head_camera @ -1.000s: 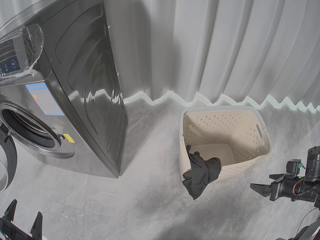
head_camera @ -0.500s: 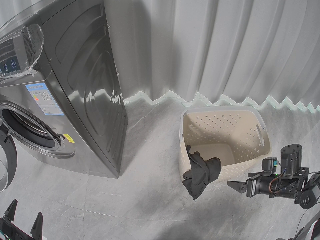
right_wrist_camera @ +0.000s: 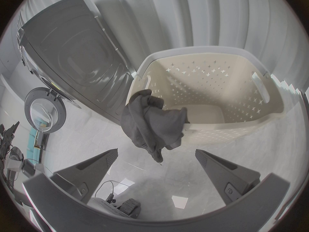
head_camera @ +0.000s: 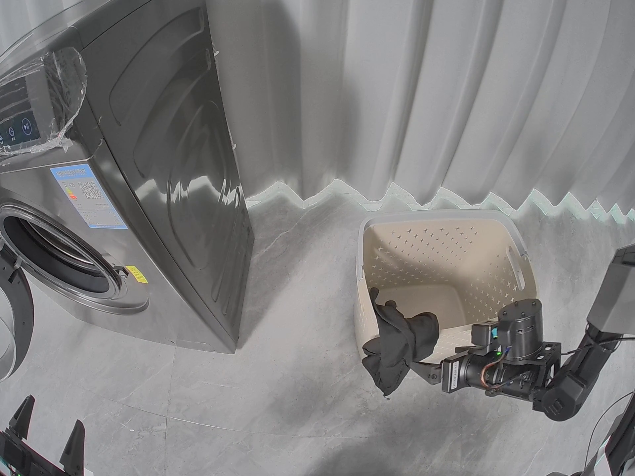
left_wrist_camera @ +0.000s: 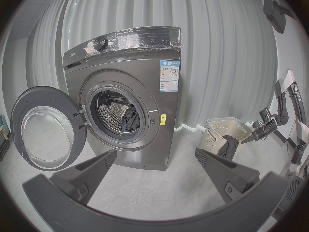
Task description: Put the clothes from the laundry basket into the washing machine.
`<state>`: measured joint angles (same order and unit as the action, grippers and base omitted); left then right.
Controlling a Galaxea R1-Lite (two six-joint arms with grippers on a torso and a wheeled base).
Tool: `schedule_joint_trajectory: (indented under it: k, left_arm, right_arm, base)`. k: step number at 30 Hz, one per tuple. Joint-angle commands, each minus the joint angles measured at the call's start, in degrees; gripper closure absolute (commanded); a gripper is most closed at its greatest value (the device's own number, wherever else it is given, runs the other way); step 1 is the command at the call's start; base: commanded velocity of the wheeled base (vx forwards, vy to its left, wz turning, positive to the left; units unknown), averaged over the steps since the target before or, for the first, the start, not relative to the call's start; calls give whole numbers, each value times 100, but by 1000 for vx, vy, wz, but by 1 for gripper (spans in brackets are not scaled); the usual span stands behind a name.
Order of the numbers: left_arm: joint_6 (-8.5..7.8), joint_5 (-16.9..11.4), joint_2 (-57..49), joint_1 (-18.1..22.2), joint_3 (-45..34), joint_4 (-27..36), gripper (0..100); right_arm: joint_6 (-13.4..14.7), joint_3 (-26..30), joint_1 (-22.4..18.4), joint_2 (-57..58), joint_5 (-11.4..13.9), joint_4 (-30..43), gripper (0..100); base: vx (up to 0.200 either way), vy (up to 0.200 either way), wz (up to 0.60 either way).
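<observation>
A cream laundry basket [head_camera: 522, 259] stands on the floor to the right of the grey washing machine [head_camera: 165, 166]. A dark garment [head_camera: 400, 345] hangs over the basket's near left rim, mostly outside. My right gripper [head_camera: 423, 370] is open and level with the garment's right side, its fingers just short of the cloth. In the right wrist view the garment [right_wrist_camera: 151, 123] hangs ahead of the right gripper [right_wrist_camera: 156, 151]. The machine's door [left_wrist_camera: 48, 129] is swung open and dark clothes [left_wrist_camera: 131, 120] lie in the drum. My left gripper [head_camera: 51, 416] is open and low at the near left.
White curtains [head_camera: 430, 80] hang behind the machine and basket. Grey tiled floor [head_camera: 291, 365] lies bare between them. The open door [head_camera: 13, 312] juts out at the far left. Paper scraps [right_wrist_camera: 180, 201] and a cable lie on the floor below the right gripper.
My right arm has swept left from the right edge of the head view to just beside the hanging garment, its gripper still open. The left arm, basket and garment have not moved.
</observation>
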<state>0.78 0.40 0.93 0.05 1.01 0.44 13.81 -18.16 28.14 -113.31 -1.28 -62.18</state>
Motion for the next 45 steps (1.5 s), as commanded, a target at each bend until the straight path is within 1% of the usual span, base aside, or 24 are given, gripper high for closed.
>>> schedule_joint_trajectory:
  k: [1, 3, 6, 10, 15, 18, 19, 21, 25, 27, 32, 33, 36, 40, 43, 44, 45]
  left_arm:
    - [1, -5, -75, 4, -92, 0, 0]
    - [-8, -5, -75, 4, -92, 0, 0]
    - [1, -5, -75, -5, -92, 0, 0]
    - [1, -5, -75, 4, -92, 0, 0]
    - [1, -5, -75, 4, -92, 0, 0]
    - [10, 13, -75, 4, -92, 0, 0]
    - [19, 13, -75, 4, -92, 0, 0]
    - [19, 13, -75, 4, -92, 0, 0]
    - [19, 13, -75, 4, -92, 0, 0]
    - [19, 13, -75, 4, -92, 0, 0]
    - [19, 13, -75, 4, -84, 0, 0]
    - [19, 13, -75, 4, -92, 0, 0]
    - [36, 21, -75, 4, -92, 0, 0]
    - [27, 13, -75, 4, -92, 0, 0]
    - [19, 13, -75, 4, -92, 0, 0]
    - [19, 13, -75, 4, -92, 0, 0]
    - [27, 13, -75, 4, -92, 0, 0]
  right_arm:
    - [95, -275, 280, -596, -48, -48, 0]
    - [131, -363, 307, -683, -48, -48, 0]
    - [166, -662, 254, -974, -57, -57, 0]
    - [166, -873, 236, -1097, -74, -75, 0]
    - [166, -1225, 236, -1378, -303, -162, 0]
    - [166, -1321, 236, -1431, -320, -285, 0]
    - [166, -1330, 236, -1439, -320, -294, 100]
    - [166, -1400, 236, -1466, -320, -294, 100]
    - [289, -1541, 245, -1475, -320, -338, 100]
    - [341, -1550, 271, -1475, -320, -461, 100]
    - [368, -1480, 324, -1466, -320, -655, 100]
    - [377, -1269, 386, -1369, -320, -681, 100]
    - [385, -873, 500, -965, -320, -769, 100]
    - [359, -504, 658, -314, -329, -997, 100]
    - [298, -188, 764, 521, -347, -910, 100]
    - [298, -188, 764, 521, -347, -910, 100]
    - [271, -38, 922, 1092, -355, -874, 100]
  base:
    - [0, 0, 0]
    - [0, 0, 0]
    - [0, 0, 0]
    - [0, 0, 0]
    - [0, 0, 0]
    - [0, 0, 0]
    - [0, 0, 0]
    - [0, 0, 0]
    - [0, 0, 0]
    - [0, 0, 0]
    - [0, 0, 0]
    - [0, 0, 0]
    - [0, 0, 0]
    - [0, 0, 0]
    - [0, 0, 0]
    - [0, 0, 0]
    - [0, 0, 0]
